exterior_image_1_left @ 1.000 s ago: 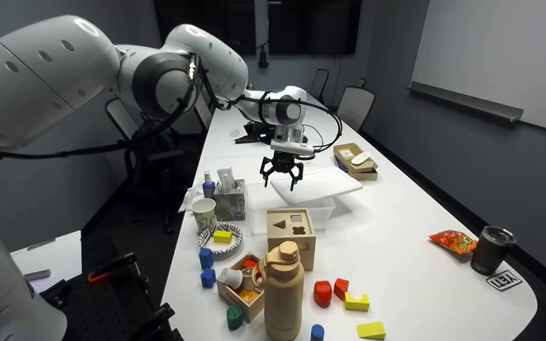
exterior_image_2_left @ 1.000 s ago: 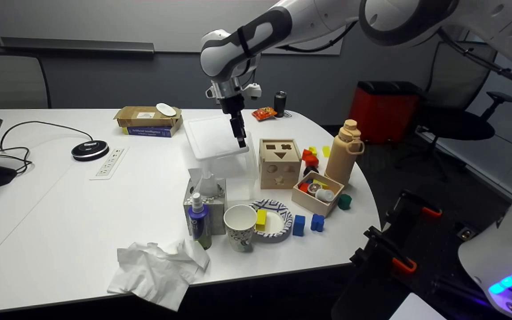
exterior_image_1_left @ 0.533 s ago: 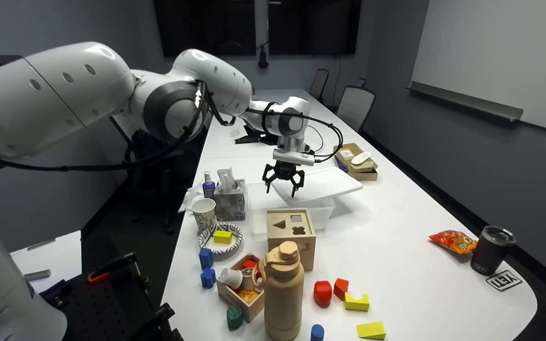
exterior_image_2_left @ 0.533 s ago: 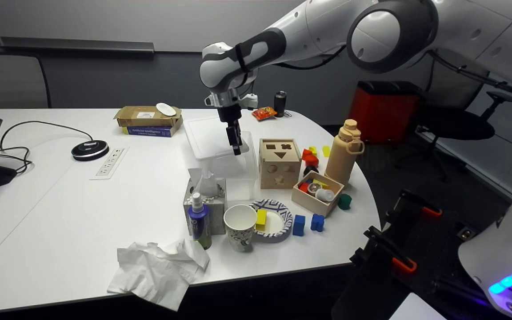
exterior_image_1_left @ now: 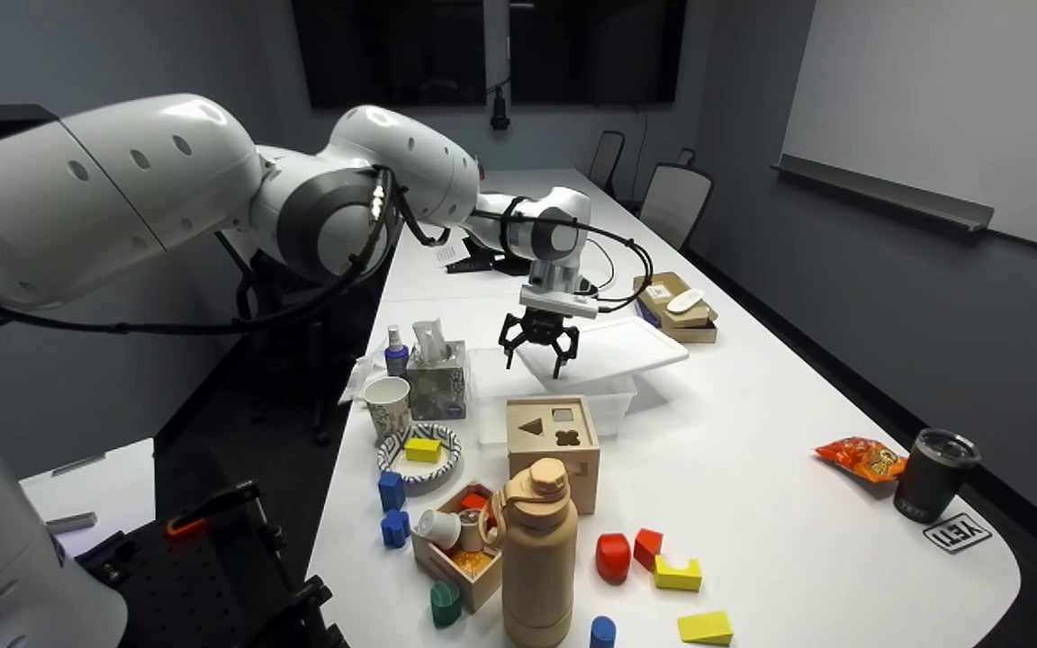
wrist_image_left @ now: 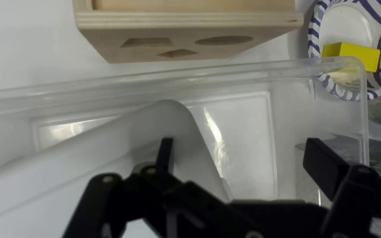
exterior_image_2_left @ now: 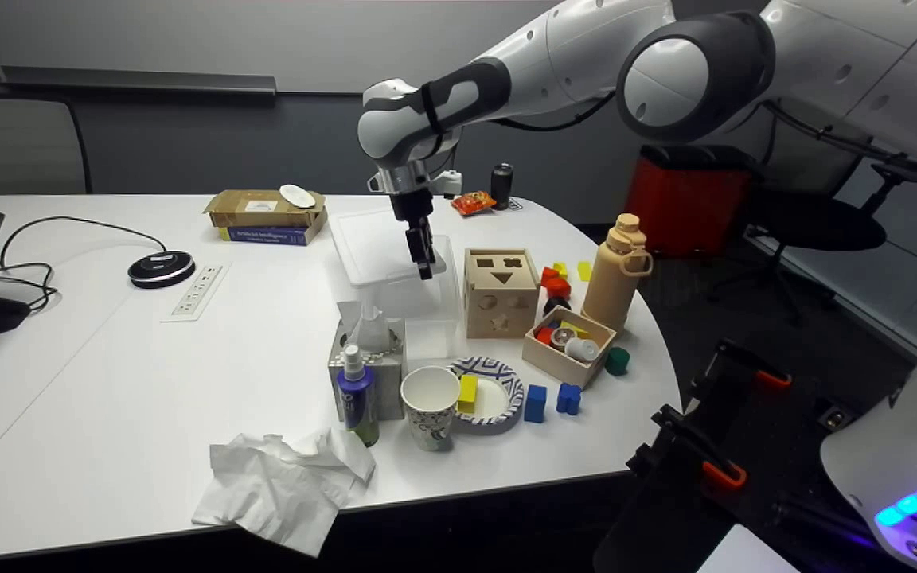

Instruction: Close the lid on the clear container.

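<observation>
The clear container (exterior_image_1_left: 608, 409) is a wide shallow translucent box on the table, also in an exterior view (exterior_image_2_left: 431, 338) and the wrist view (wrist_image_left: 248, 142). The lid (exterior_image_1_left: 617, 351), a flat whitish panel, lies askew and tilted across it and overhangs one end; part of the container is uncovered. A lid corner shows in the wrist view (wrist_image_left: 167, 119). My gripper (exterior_image_1_left: 533, 369) is open and empty, pointing down over the lid's near corner (exterior_image_2_left: 379, 247). In the wrist view one finger (wrist_image_left: 165, 153) is over the lid corner, the other (wrist_image_left: 322, 162) over the container's end wall. Whether the finger touches the lid cannot be told.
A wooden shape box (exterior_image_1_left: 554, 459) stands close against the container's long side. A tissue box (exterior_image_2_left: 387, 382) stands by its end, with a spray bottle (exterior_image_2_left: 358, 402), paper cup (exterior_image_2_left: 430, 410) and plate (exterior_image_2_left: 498, 402) nearby. A tan bottle (exterior_image_1_left: 539, 567) and loose blocks lie beyond.
My gripper has come down toward the lid corner and slightly sideways, mostly in the first half second, and has hardly moved since. It stays open. The lid and container have not visibly moved.
</observation>
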Motion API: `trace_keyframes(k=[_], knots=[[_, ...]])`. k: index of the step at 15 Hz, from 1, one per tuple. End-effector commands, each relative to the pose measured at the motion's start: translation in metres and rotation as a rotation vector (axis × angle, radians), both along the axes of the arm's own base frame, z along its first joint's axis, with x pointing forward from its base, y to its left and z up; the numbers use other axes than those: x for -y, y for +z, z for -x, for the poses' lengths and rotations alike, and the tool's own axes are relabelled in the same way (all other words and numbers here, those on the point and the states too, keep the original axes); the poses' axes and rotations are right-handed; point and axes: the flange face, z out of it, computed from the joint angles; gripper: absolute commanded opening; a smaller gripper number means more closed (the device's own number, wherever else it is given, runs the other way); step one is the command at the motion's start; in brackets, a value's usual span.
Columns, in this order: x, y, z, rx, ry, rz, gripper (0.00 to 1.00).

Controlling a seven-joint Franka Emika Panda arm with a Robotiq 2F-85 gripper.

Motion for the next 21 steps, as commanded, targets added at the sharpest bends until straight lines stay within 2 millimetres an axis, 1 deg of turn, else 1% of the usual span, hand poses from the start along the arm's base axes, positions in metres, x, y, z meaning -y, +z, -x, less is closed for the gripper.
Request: trace_keyframes(k=[1, 6, 10, 14, 21], knots=[[0.000, 0.002, 0.004, -0.049, 0.006, -0.012, 1.00], [0.001, -0.004, 0.009, -0.084, 0.003, -0.007, 1.00], [0.003, -0.004, 0.011, -0.094, -0.001, -0.007, 1.00], [0.001, -0.002, 0.010, -0.095, -0.003, -0.010, 1.00], [-0.008, -0.003, 0.017, -0.141, 0.005, -0.020, 1.00]])
